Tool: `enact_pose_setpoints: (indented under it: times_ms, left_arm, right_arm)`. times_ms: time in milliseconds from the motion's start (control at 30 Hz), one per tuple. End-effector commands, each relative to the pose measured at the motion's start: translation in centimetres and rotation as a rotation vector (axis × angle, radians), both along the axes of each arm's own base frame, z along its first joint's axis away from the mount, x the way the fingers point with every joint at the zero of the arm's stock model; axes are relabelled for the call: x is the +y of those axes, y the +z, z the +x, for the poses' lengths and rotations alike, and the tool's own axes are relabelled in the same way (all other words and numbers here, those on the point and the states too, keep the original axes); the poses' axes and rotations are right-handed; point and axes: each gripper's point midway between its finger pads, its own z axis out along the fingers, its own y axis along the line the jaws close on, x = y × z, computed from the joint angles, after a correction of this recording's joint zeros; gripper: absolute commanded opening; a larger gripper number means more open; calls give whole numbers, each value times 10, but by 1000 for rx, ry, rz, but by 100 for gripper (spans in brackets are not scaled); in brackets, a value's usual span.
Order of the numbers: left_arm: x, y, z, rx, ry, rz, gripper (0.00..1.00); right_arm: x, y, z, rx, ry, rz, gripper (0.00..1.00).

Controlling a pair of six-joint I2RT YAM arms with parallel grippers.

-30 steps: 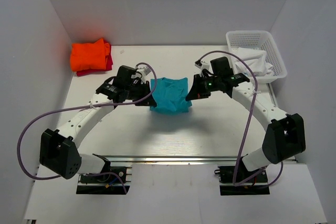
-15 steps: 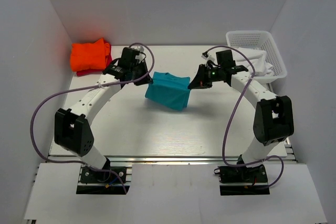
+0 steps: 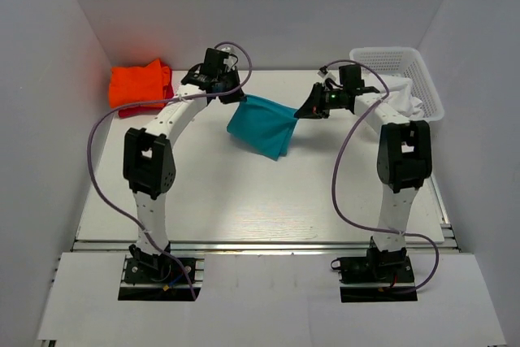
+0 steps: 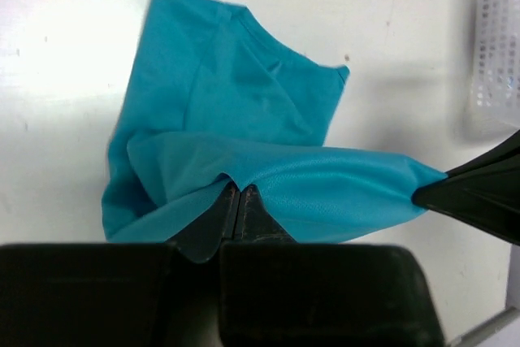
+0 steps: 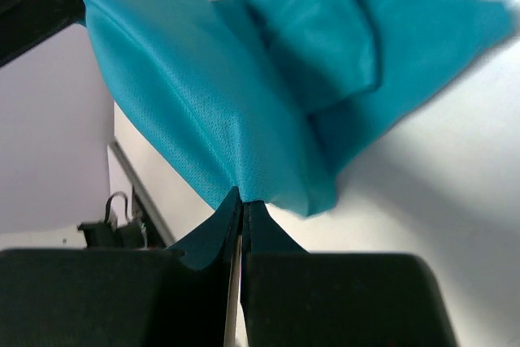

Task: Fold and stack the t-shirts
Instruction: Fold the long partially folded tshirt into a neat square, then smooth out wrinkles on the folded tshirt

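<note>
A teal-blue t-shirt [image 3: 262, 123] hangs stretched between both grippers above the far middle of the table. My left gripper [image 3: 236, 101] is shut on its left upper corner; in the left wrist view the cloth [image 4: 244, 152] is pinched at the gripper [image 4: 238, 191]. My right gripper [image 3: 301, 113] is shut on the right corner, and the right wrist view shows the shirt [image 5: 268, 111] clamped at the gripper [image 5: 242, 199]. The folded orange t-shirt [image 3: 140, 84] lies at the far left on the red t-shirt [image 3: 166, 101], of which only an edge shows.
A white plastic basket [image 3: 398, 79] holding white cloth [image 3: 396, 93] stands at the far right corner. White walls enclose the table on three sides. The near rail [image 3: 260, 241] runs along the table's front edge.
Both arms have carried the teal shirt towards the far side. The shirt now hangs slanted, its lower part trailing to the near right.
</note>
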Motion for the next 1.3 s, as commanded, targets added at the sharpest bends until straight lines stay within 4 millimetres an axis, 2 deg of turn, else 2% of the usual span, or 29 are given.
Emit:
enact_pose_setpoints:
  times_ms: [0, 33, 67, 100, 133, 167, 200, 233, 267, 300, 333, 433, 467, 500, 533, 567, 600, 633, 700, 833, 933, 967, 1033, 1100, 1133, 1167, 1200, 1233, 1267]
  left_arm:
    - [9, 13, 44, -100, 22, -2, 5]
    - [-1, 28, 57, -145, -3, -39, 6]
    - [-1, 3, 73, -132, -12, -31, 6]
    - [-11, 3, 85, -164, -41, -65, 7]
    - [-19, 18, 100, -228, -61, -87, 9]
    - [-16, 13, 114, -238, -45, -96, 11]
    - [-24, -22, 123, -196, -66, -100, 11]
    - [-23, -4, 137, -250, -65, -119, 21]
    - [-19, -8, 144, -243, -42, -135, 28]
    - [-20, -11, 150, -266, -43, -141, 76]
    - [-21, -6, 151, -283, -37, -156, 99]
    - [-10, -1, 150, -311, -10, -162, 100]
    - [-6, 18, 149, -340, 7, -160, 100]
    - [-3, 23, 148, -354, 10, -145, 100]
    - [-1, 27, 146, -357, 15, -132, 100]
    - [0, 34, 144, -370, 15, -136, 100]
    - [0, 41, 136, -374, 4, -143, 100]
    - [0, 44, 132, -382, -13, -141, 100]
    - [-14, 44, 119, -373, -50, -140, 100]
    - [-34, 39, 98, -340, -171, -191, 100]
    - [-34, 20, 92, -297, -178, -187, 100]
    - [-35, 5, 83, -265, -196, -193, 100]
    - [-42, -1, 75, -271, -248, -228, 100]
    - [-45, -32, 64, -212, -278, -240, 100]
    - [-46, -36, 59, -197, -292, -248, 100]
    - [-46, -56, 53, -153, -296, -247, 100]
    - [-46, -64, 46, -128, -309, -254, 100]
    - [-49, -70, 40, -117, -331, -270, 100]
    - [-46, -90, 30, -69, -321, -269, 100]
  right_arm:
    - [-13, 6, 41, -52, -31, 36, 0]
    - [-14, 10, 54, -90, -39, 40, 0]
    - [-22, 15, 70, -116, -75, 29, 0]
    - [-24, -13, 79, -67, -88, 20, 0]
    - [-27, 4, 99, -130, -107, 14, 0]
    - [-30, 2, 107, -120, -127, 14, 0]
    - [-32, -28, 114, -77, -130, 4, 19]
    - [-34, -8, 135, -154, -146, -5, 38]
    - [-36, -22, 144, -156, -150, -22, 71]
    - [-38, -38, 152, -147, -164, -41, 90]
    - [-39, -32, 164, -167, -179, -40, 90]
    - [-38, 25, 179, -318, -168, -15, 90]
    - [-36, 14, 173, -300, -166, -31, 90]
    - [-36, 17, 170, -323, -168, -52, 90]
    - [-35, 60, 167, -423, -177, -48, 90]
    - [-33, 35, 154, -365, -167, -64, 90]
    - [-31, 50, 147, -394, -160, -66, 90]
    - [-29, 51, 142, -393, -152, -69, 90]
    - [-20, 48, 123, -370, -113, -69, 90]
    - [5, 35, 107, -327, -71, -59, 90]
    - [19, 27, 106, -292, -63, -22, 90]
    - [23, 16, 107, -282, -58, -21, 90]
    - [25, 3, 113, -247, -81, -7, 90]
    - [29, -15, 117, -219, -65, 16, 90]
    - [31, -19, 118, -209, -62, 14, 90]
    - [36, -22, 117, -214, -47, 7, 90]
    - [38, -44, 117, -177, -47, -5, 90]
    - [41, -50, 114, -163, -37, -4, 90]
    - [42, -68, 111, -120, -36, -2, 90]
